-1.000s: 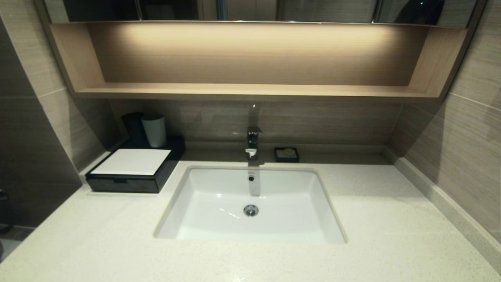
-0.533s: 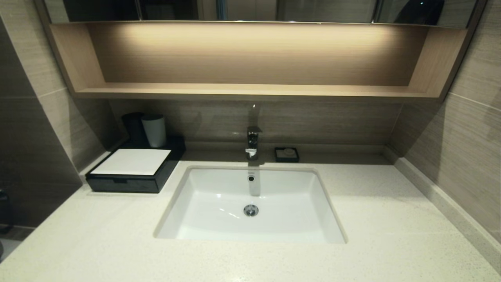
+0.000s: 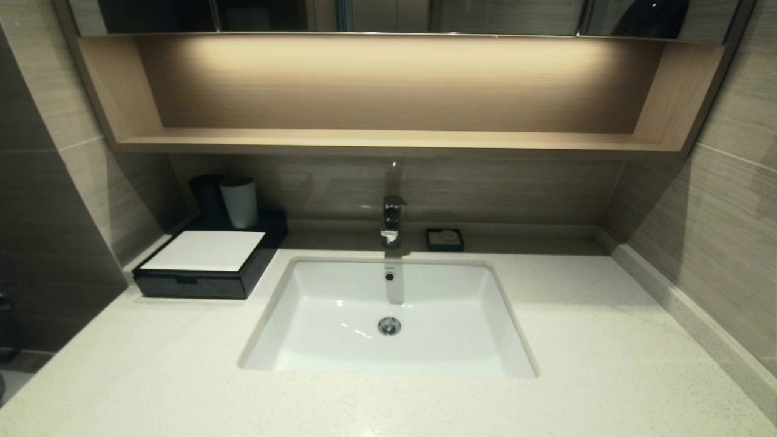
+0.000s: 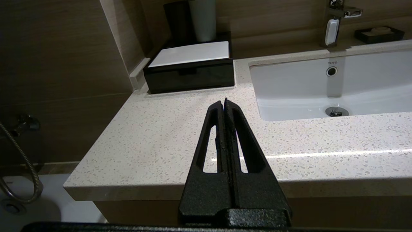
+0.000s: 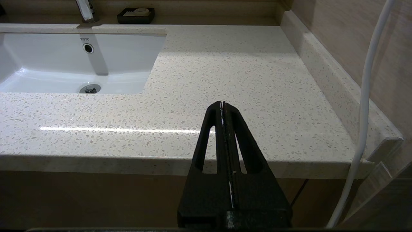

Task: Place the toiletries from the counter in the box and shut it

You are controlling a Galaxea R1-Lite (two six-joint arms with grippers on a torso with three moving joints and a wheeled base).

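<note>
The box [image 3: 209,267] sits at the back left corner of the counter [image 3: 152,370], against the wall, with the white panel [image 3: 205,250] flat on top and its drawer front pushed in flush, facing the counter's front edge. Its long side runs across the counter, parallel to that edge. A grey cup [image 3: 239,201] stands at its rear. To its right lies the sunken sink [image 3: 315,340], then the tap [image 3: 392,220] and a small black soap dish [image 3: 444,239] behind the basin.

No packets show anywhere on the stone in any of the three views; I cannot tell where the toiletries are, and the closed drawer hides whatever it may hold.

The left gripper [image 4: 224,100] hangs just off the counter's front edge, fingers pressed together and holding nothing. It points almost straight at the box [image 4: 190,72], which lies ahead of it and a little to the left, well apart across bare stone.

The right gripper [image 5: 222,103] is likewise clenched and empty, out at the far right end of the counter beyond the sink. So I judge the left arm far the nearer, and any move to the drawer its to make.
</note>
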